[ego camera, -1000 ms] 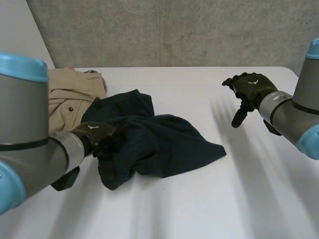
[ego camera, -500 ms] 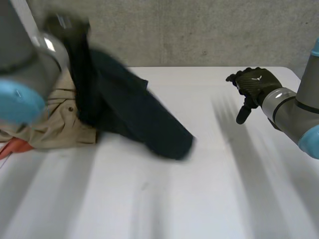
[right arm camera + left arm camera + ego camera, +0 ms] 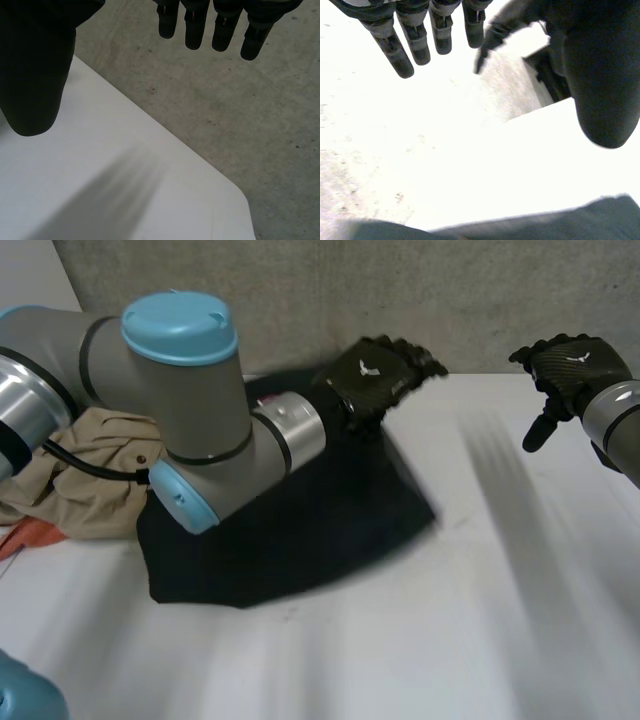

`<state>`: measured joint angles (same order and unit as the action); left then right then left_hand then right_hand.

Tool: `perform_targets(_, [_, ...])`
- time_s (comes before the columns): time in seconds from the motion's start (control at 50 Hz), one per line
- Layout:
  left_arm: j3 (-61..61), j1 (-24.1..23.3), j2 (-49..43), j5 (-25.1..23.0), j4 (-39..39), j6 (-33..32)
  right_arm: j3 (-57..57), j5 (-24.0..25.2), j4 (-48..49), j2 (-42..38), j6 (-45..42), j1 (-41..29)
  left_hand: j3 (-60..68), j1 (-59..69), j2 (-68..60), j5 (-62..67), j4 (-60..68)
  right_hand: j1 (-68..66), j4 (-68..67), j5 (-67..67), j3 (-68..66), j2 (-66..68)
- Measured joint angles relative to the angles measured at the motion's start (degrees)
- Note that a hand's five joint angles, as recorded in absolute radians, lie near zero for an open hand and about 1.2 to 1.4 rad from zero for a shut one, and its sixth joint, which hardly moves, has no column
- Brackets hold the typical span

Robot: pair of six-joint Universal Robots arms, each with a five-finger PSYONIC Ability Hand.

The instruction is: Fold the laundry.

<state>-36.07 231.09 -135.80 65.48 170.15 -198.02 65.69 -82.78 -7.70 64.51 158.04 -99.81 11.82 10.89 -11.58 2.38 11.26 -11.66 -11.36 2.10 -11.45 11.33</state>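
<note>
White worktop (image 3: 500,640) carries your dark garment (image 3: 300,530) spread out, your left hand (image 3: 375,375) open-fingered over its far edge, your right hand (image 3: 570,362) likewise open and empty, well apart.

The white bench (image 3: 500,640) is smooth and plain. Behind its far edge stands a grey concrete wall (image 3: 330,290) with small dark spots. In the right wrist view, 1 rounded corner of the bench shows against grey concrete.
</note>
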Motion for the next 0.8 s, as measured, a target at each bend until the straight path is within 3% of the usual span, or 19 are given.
perform_targets(0.18, [-3.6, -1.2, 6.5, 3.8, 0.0, -5.4, 0.0, 1.0, 0.1, 0.0, 0.0, 0.4, -0.1, 0.0, 0.3, 0.0, -0.1, 0.0, 0.0, 0.0, 0.0, 0.0])
perform_targets(0.2, [-5.3, -0.9, 9.9, 7.7, 0.4, -5.0, 0.4, 1.6, 0.1, 0.1, 0.0, 0.1, -0.1, 0.0, 0.3, 0.0, -0.1, 0.0, 0.0, 0.0, 0.0, 0.0])
perform_targets(0.28, [-10.1, -0.2, 15.0, 15.4, 0.1, -2.9, 1.9, 4.5, -0.2, 0.7, -0.6, -1.1, -0.1, 0.0, 0.3, 0.0, -0.1, 0.0, 0.0, 0.0, 0.0, 0.0])
perform_targets(0.3, [-10.1, -0.2, 15.0, 15.4, 0.1, -2.9, 1.9, 4.5, -0.2, 0.7, -0.6, -1.1, -0.1, 0.0, 0.3, 0.0, -0.1, 0.0, 0.0, 0.0, 0.0, 0.0])
perform_targets(0.32, [-13.8, 0.1, 17.4, 19.8, -0.7, -1.8, 3.0, 7.1, -0.6, 1.0, -1.4, -1.9, -0.1, 0.0, 0.3, 0.0, -0.1, 0.0, 0.0, 0.0, 0.0, 0.0])
perform_targets(0.38, [-21.3, 0.6, 21.3, 26.2, -2.5, -0.2, 5.3, 12.6, -1.5, 1.5, -4.1, -3.4, 2.0, 3.2, -2.4, 1.7, 2.4, 0.0, 0.0, 0.0, 0.0, 0.0])
perform_targets(0.5, [-41.3, 2.6, 29.3, 34.7, -5.0, 2.4, 10.2, 22.4, -4.0, 0.4, -14.1, -6.5, 11.4, 12.8, -11.7, 10.9, 12.0, -2.6, -2.5, 2.2, -2.7, 2.8])
perform_targets(0.58, [-52.6, 5.4, 32.9, 33.7, -3.8, 3.1, 11.2, 23.0, -4.4, -2.3, -19.3, -8.3, 20.4, 22.2, -20.7, 19.9, 21.1, -8.0, -8.1, 7.8, -8.3, 8.2])
perform_targets(0.8, [-67.5, 16.4, 32.5, 21.7, 5.0, 1.8, 9.1, 16.1, 3.7, -11.5, -19.0, -11.0, 15.4, 15.9, -15.5, 14.1, 15.5, -18.8, -19.2, 18.4, -19.1, 19.1])
